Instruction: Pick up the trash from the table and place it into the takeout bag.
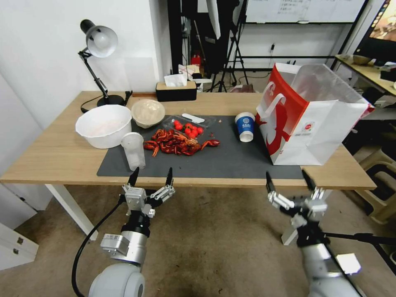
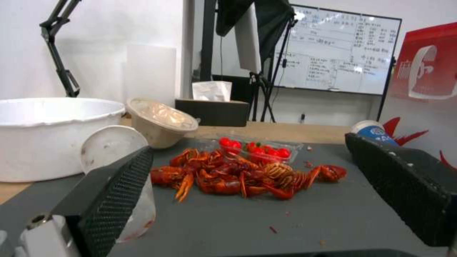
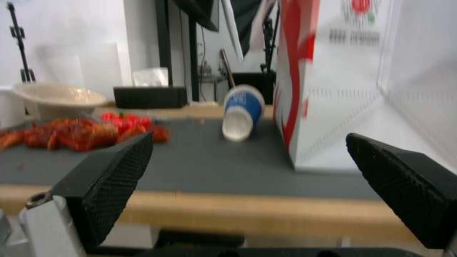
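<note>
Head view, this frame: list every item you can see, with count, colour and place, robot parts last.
table: 1, light wood, dark grey mat on top.
takeout bag: 1, white and red, table's right end.
blue paper cup: 1, beside the bag, on the mat.
translucent plastic cup: 1, mat's left front.
crayfish shells: a pile, red, mat centre.
tomato tray: 1, clear, behind the shells.
beige lidded bowl: 1, mat's back left.
white bowl: 1, left of the mat.
tissue box: 1, black, back edge.
desk lamp: 1, back left.
left gripper: open, before the table's front edge.
right gripper: open, below the bag.
</note>
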`<state>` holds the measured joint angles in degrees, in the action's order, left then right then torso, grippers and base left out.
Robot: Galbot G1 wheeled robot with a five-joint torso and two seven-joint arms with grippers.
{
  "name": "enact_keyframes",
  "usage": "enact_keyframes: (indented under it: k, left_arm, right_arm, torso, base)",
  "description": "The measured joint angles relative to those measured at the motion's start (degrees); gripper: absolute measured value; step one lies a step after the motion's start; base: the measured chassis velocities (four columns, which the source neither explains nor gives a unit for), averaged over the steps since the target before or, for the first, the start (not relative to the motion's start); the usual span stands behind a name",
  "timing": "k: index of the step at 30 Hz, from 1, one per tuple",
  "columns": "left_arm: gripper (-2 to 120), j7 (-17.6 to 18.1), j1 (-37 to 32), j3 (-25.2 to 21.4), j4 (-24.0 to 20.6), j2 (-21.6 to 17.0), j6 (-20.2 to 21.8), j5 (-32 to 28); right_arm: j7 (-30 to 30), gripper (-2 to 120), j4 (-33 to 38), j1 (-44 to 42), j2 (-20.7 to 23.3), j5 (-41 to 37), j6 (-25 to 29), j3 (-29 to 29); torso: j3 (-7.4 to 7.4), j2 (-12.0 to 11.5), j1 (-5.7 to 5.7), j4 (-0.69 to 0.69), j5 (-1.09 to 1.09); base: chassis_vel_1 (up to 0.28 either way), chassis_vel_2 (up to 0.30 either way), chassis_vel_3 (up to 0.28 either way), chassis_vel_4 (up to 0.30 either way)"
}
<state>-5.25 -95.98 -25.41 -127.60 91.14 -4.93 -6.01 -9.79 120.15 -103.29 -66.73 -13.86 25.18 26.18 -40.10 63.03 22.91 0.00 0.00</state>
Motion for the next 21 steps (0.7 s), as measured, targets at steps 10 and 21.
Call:
enact_keyframes:
  k: [10,21]
  left_arm:
    - [100,0.0,0.3,0.0,0.0,-0.2,-0.3,-0.3]
    - [100,0.0,0.2,0.0,0.1,-0.3,-0.4,-0.2]
  right_arm:
    - [0.2,100,-3.2,0.0,-1.2,-0.5,0.6,-0.8]
    - [-2.9,100,-1.2,3.3,0.1,-2.7,-5.6,-3.1]
  torso:
    - [0.0,0.0,0.0,0.0,0.0]
    - [0.0,0.0,0.0,0.0,0.0]
  base:
    - [0.0,0.0,0.0,0.0]
    - [0.0,0.0,0.0,0.0]
